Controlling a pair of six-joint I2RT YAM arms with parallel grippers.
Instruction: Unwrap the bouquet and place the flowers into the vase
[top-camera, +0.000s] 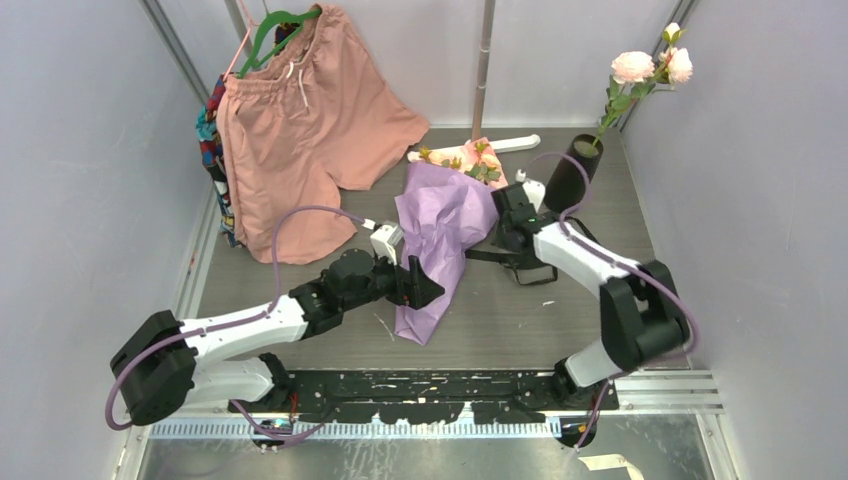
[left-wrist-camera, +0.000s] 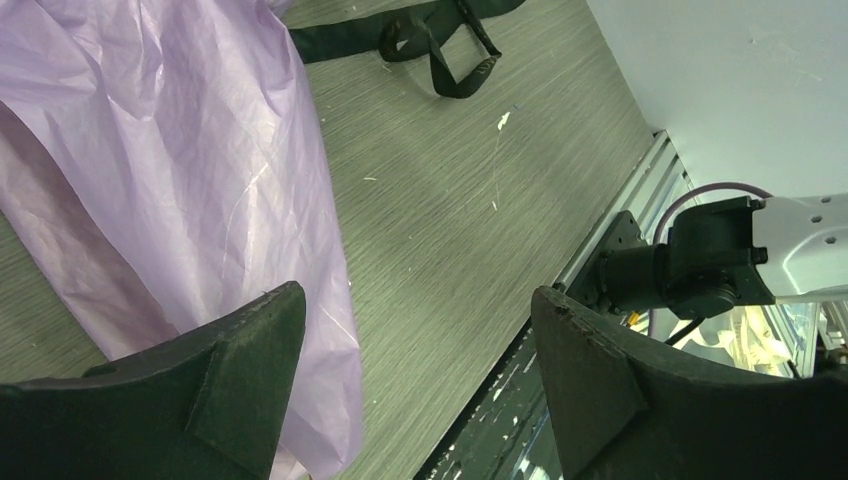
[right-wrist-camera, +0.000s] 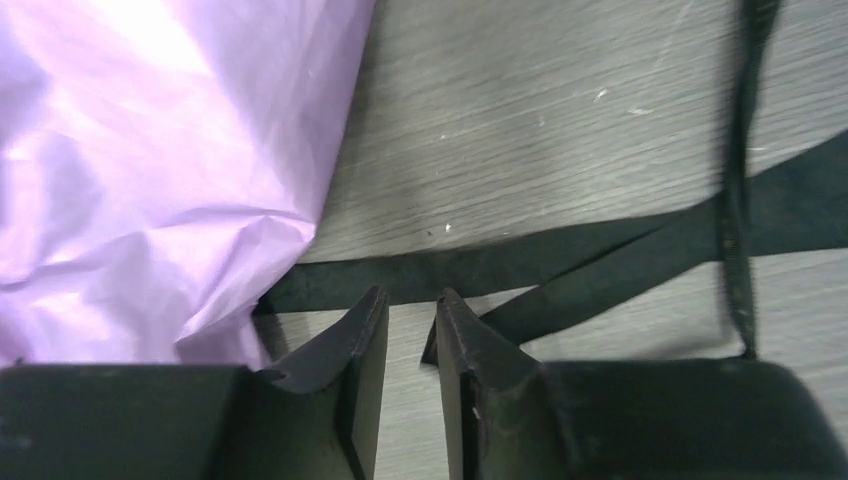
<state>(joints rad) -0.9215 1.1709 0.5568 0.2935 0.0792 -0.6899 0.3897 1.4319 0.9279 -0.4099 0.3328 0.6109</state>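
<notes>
Directly beside the right hand (right-wrist-camera: 410, 300) lies the bouquet (right-wrist-camera: 150, 150).

Bouquet lying open on the bench, vase standing at the back

The bouquet (top-camera: 440, 235) lies on its side in the middle of the bench (top-camera: 300, 300). Its purple paper is loose, crumpled and spread out, and the pink inside shows at the far end. The flowers (top-camera: 478, 165), small and peach-pink with green leaves, poke out of that far end, still lying in the paper. The black ribbon (top-camera: 520, 262) is flat on the bench, just to the right of the paper, with one end reaching the paper's edge. The vase (top-camera: 572, 172) is tall, thin and black, and stands at the far right, near the flowers but not touching them.
</notes>
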